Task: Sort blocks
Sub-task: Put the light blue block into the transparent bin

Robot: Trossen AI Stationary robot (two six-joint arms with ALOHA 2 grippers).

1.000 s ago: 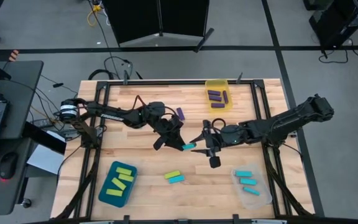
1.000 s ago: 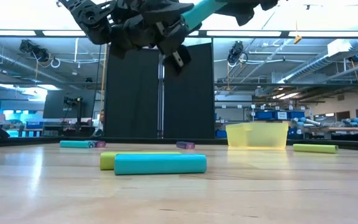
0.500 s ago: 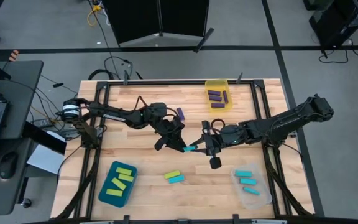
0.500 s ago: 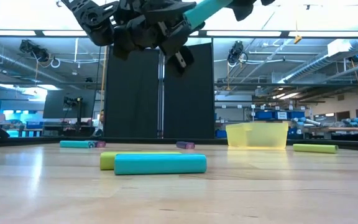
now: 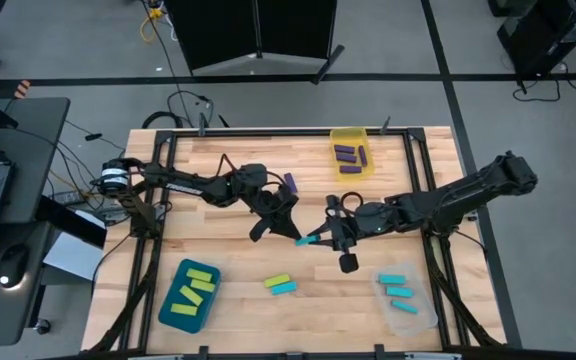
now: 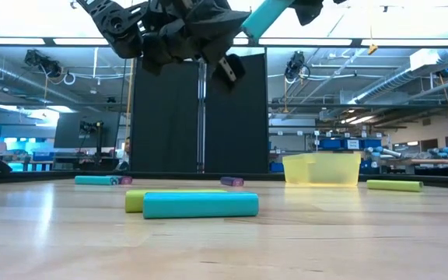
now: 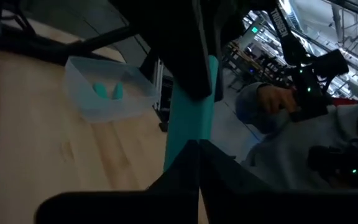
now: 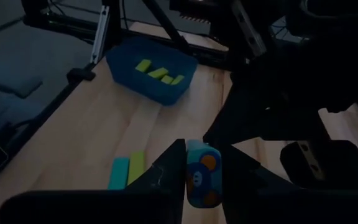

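Cyan block in the air point(image 5: 311, 239): a short, flat, stiff bar held above the middle of the wooden surface point(image 5: 238, 300), between the two arms; in the low view it slants up out of frame.
Right hand point(image 5: 326, 238): fingers clamped on one end of this cyan block; its wrist view shows the block's end pinched between the two dark fingers.
Left hand point(image 5: 290, 232): fingers closed together just beside the block's other end; in its wrist view the tips meet below the bar with nothing between them, so it carries no load.
Handling: likely light and rigid, with smooth faces that could slip; an end grip lets it swing, so a pinch across the flat faces near the middle would be steadier.
Clear bin point(image 5: 412, 308): near the right front corner, holding three cyan blocks; the probable destination.
Blue bin point(image 5: 176, 306): near the left front corner, holding lime green blocks.
Yellow bin point(image 5: 347, 135): at the far edge, holding purple blocks.
Loose pair point(image 5: 280, 285): one lime green and one cyan block lying touching, side by side, on the front of the surface.
Stray purple block point(image 5: 290, 183): lying behind the left arm, unsorted.
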